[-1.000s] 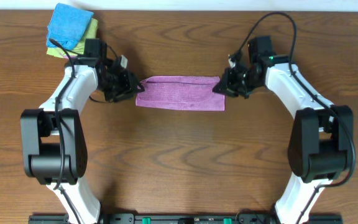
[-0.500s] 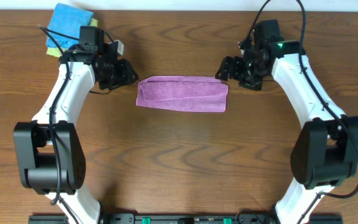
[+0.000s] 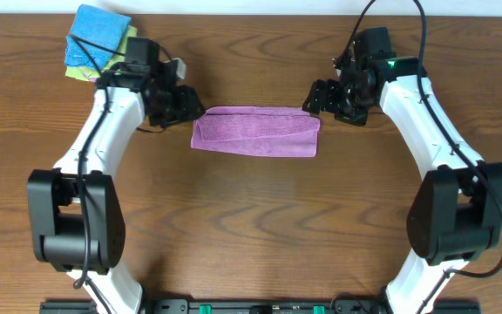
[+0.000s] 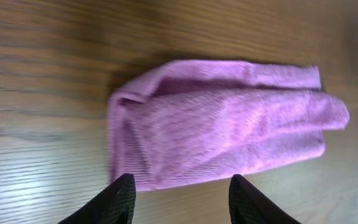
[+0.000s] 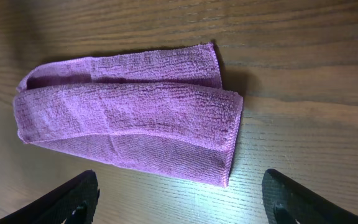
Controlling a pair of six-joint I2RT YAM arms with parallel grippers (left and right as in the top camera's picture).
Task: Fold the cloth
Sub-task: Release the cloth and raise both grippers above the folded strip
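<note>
The purple cloth (image 3: 255, 132) lies on the table as a long folded strip between the two arms. My left gripper (image 3: 187, 105) hovers just off its left end. In the left wrist view the cloth (image 4: 222, 121) sits beyond the gripper (image 4: 182, 194), which is open and holds nothing. My right gripper (image 3: 314, 98) is just past the cloth's right end, slightly behind it. The right wrist view shows its jaws spread wide, and the gripper (image 5: 180, 196) is empty, with the cloth (image 5: 129, 118) lying in front of it and its folded corner nearest.
A blue cloth (image 3: 97, 35) lies on top of a yellow-green one (image 3: 127, 42) at the back left corner, just behind my left arm. The wooden table (image 3: 251, 227) stretches toward the front.
The right gripper has let go of the cloth's right end, opened wide and drawn back. The left gripper has come off the left end and opened wider. The cloth lies flat.
</note>
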